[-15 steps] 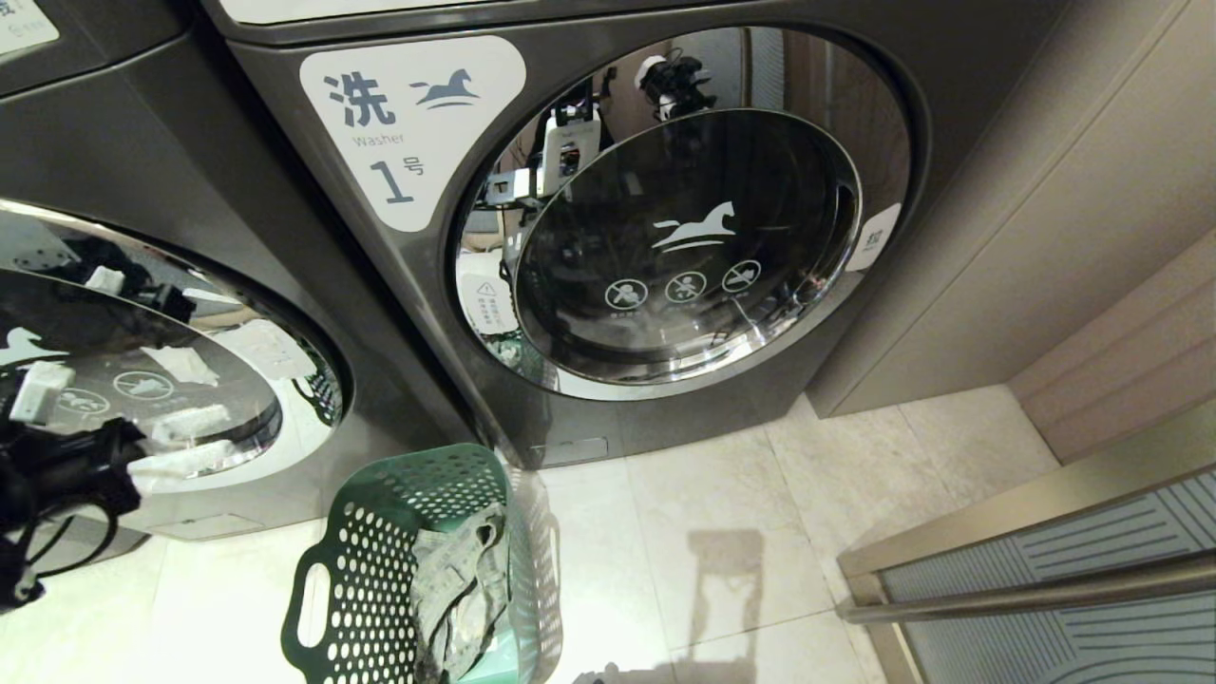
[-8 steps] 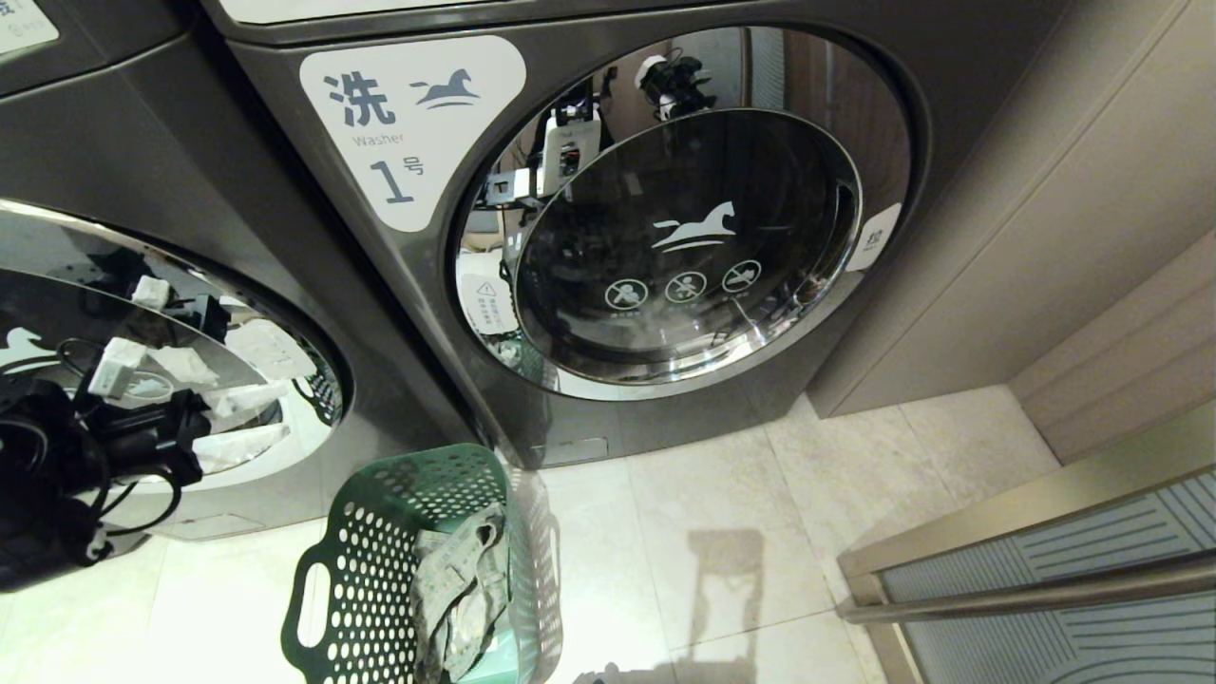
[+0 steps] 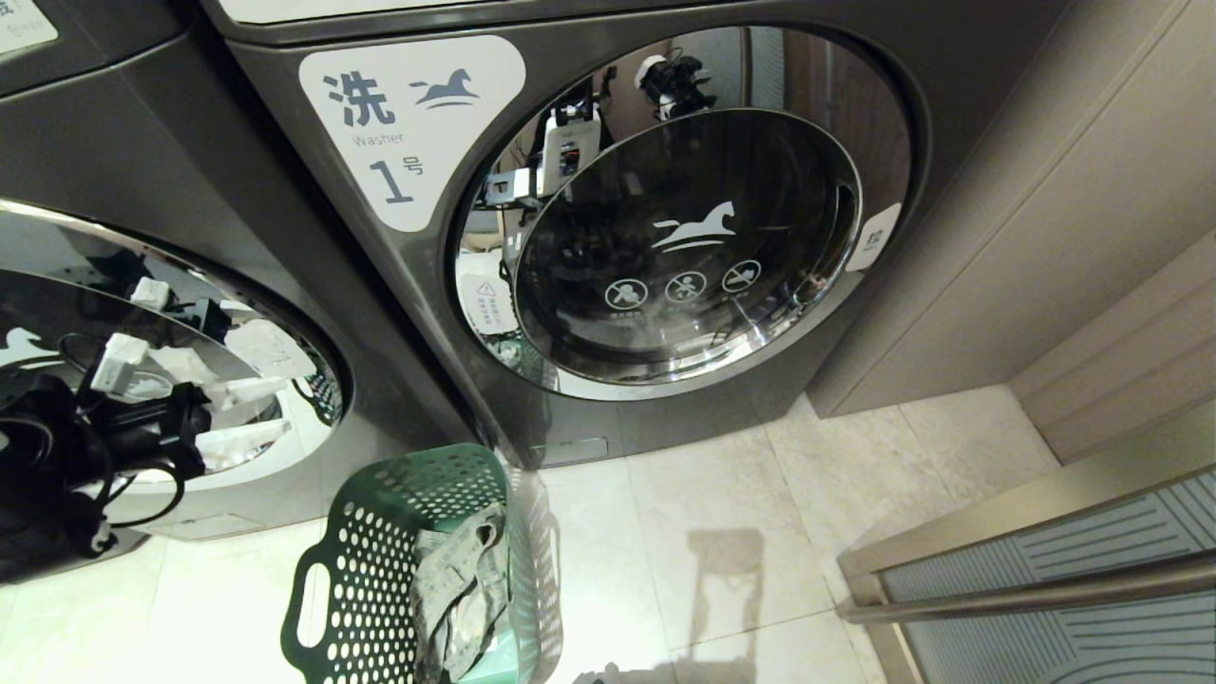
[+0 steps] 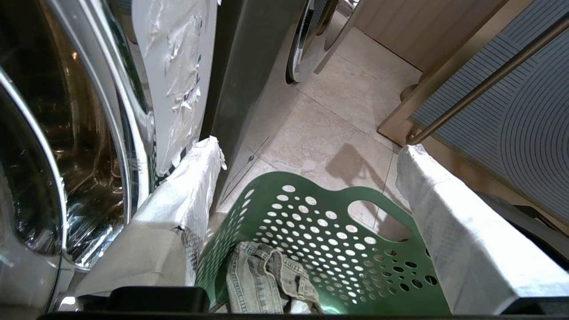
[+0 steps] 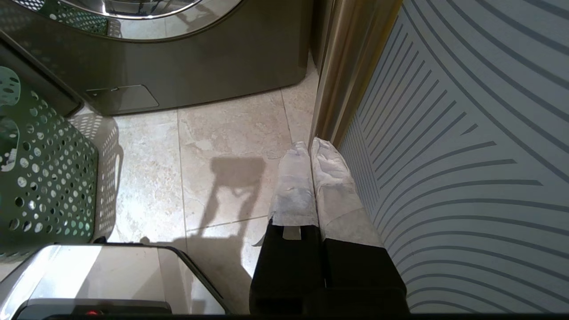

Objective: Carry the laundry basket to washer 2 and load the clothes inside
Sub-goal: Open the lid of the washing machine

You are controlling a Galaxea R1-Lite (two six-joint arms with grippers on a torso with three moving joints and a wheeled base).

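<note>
The dark green perforated laundry basket (image 3: 380,570) stands on the tile floor before the gap between two washers. The clothes (image 3: 461,589), a faded crumpled bundle, lie inside it. My left gripper (image 3: 245,416) hangs open in front of the left washer's round door (image 3: 285,351), above and left of the basket. That washer's label is cut off, so I cannot tell whether it is washer 2. In the left wrist view the white-wrapped fingers (image 4: 195,178) stand wide apart over the basket (image 4: 338,249) and clothes (image 4: 262,284). My right gripper (image 5: 311,149) is shut on nothing, low over the floor.
The washer labelled 1 (image 3: 684,247) fills the middle, door closed. A brass-framed patterned panel with a bar handle (image 3: 1045,589) stands at the lower right, close beside the right gripper. Beige wall panels (image 3: 1092,237) close off the right. My base's corner (image 5: 111,275) shows near the basket.
My left gripper has moved a little right across the left washer's door, most of it in the first half second. The basket, the clothes and the right arm have stayed still.
</note>
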